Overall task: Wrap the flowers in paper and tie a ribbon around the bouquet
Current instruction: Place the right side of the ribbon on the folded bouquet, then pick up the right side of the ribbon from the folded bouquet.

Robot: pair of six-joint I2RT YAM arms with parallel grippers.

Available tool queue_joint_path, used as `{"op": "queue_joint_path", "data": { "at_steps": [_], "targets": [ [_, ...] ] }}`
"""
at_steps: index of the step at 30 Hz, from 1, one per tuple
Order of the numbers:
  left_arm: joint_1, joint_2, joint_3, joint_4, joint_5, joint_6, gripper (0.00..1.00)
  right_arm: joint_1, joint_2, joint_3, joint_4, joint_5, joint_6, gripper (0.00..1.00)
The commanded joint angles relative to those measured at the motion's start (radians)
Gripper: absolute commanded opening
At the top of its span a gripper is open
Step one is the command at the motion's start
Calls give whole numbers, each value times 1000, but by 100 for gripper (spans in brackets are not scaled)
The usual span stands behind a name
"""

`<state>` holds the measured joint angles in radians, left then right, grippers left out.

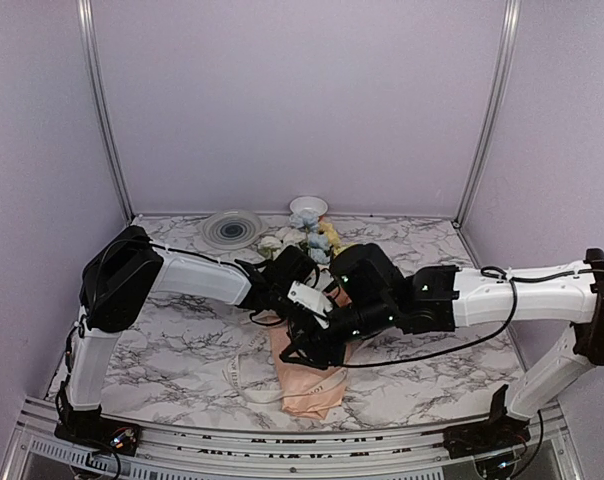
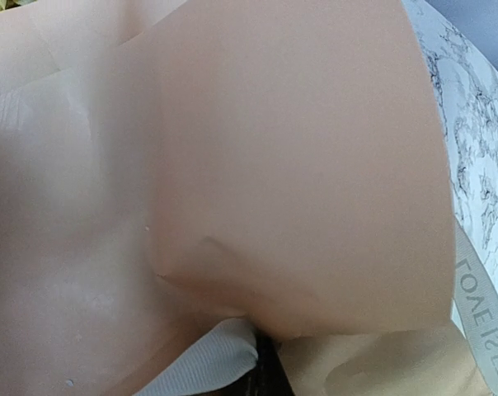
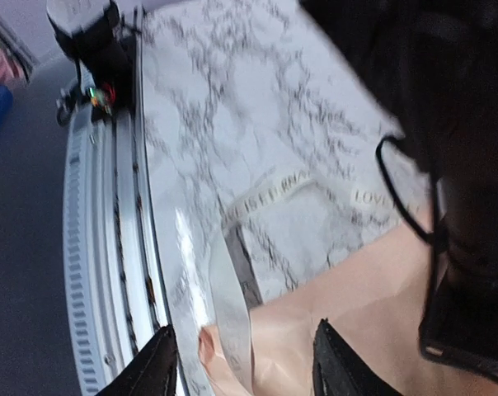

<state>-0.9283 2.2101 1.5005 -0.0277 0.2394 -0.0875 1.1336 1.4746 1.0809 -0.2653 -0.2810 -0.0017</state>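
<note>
The paper (image 1: 315, 388) lay wrapped around the flowers (image 1: 308, 236) at the middle of the counter (image 1: 172, 345). Its narrow end pointed to the near edge, and the blooms stuck out at the far end. Both arms met directly over it. The left tool (image 1: 320, 312) was closed and pressed close against the paper's upper fold. In its wrist view, a strip of the ribbon (image 1: 244, 378) lay just beside a dark fingertip, but I could not tell whether it was pinched. The right tool (image 3: 245, 351) stood open well above the narrow end. Its 2 black fingers were apart, and the paper's tip and a run of ribbon showed in the gap between them. The rest of the ribbon looped loose on the counter to the left of the paper. 2 dishes, a grey plate (image 1: 232, 228) and a small white bowl (image 1: 308, 205), stood by the back wall.
</note>
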Motion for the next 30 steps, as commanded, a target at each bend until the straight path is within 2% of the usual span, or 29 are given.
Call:
{"op": "queue_joint_path", "data": {
  "at_steps": [1,5,8,10,17,23,30],
  "targets": [
    [-1,-11,-18,-38,13,14,0,9,99,-74,-146,32,-20,59],
    [-1,-12,-19,-38,15,15,0,14,127,-103,-131,60,-47,66],
    [-1,-12,-19,-39,15,16,0,13,148,-107,-122,57,-59,65],
    [-1,-12,-19,-41,15,18,0,13,169,-105,-128,56,-64,61],
    [-1,-17,-20,-43,11,30,0,14,174,-84,-125,119,-42,0],
    [2,-22,-15,-44,13,35,0,9,60,-119,56,215,5,0],
    [5,-43,-24,-44,19,45,0,-77,91,-219,305,143,113,0]
  ]
}}
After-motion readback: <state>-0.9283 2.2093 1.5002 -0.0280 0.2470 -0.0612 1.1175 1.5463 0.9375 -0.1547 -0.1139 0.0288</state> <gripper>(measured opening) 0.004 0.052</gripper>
